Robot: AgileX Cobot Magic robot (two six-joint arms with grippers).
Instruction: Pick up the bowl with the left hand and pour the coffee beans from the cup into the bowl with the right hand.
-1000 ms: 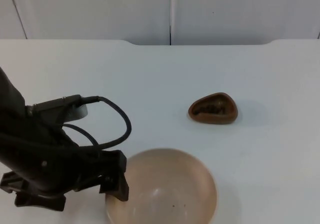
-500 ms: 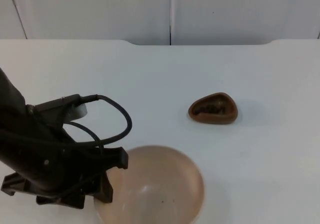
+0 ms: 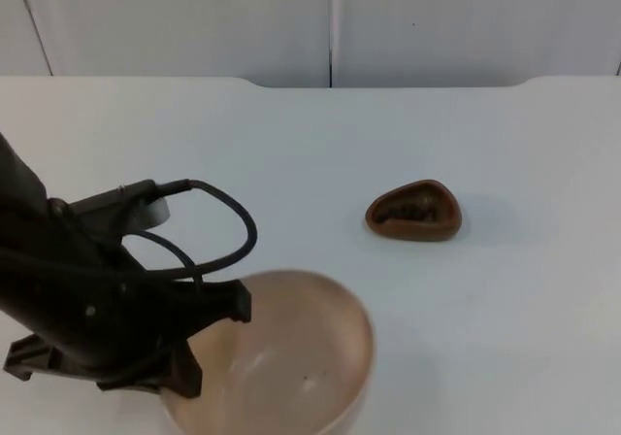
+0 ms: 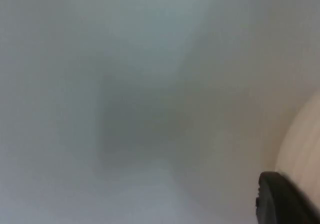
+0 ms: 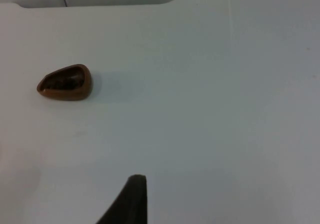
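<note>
The bowl (image 3: 281,357) sits at the near edge of the table (image 3: 320,153), tilted so that its far rim stands higher than the near one; across the last second it has slid toward the left arm and tipped, which I judge to mean it is coming off the surface rather than resting flat. The left gripper (image 3: 189,343) is closed on the bowl's left rim, one dark finger over the lip and the arm's bulk behind it; in the left wrist view a pale curve of the bowl (image 4: 302,149) lies against the fingertip (image 4: 285,199). A dark speck or two lies inside the bowl (a stray bean, perhaps; too small to tell).

The cup (image 3: 413,211), brown and holding coffee beans, stands upright well apart from the bowl, further back and to the right, untouched; the right wrist view looks onto it (image 5: 65,82) from a distance. Of the right gripper one fingertip (image 5: 131,199) shows, and whether it is apart or together I cannot tell; that arm waits.

By my judgement the lift is under way; the pour has not begun.
</note>
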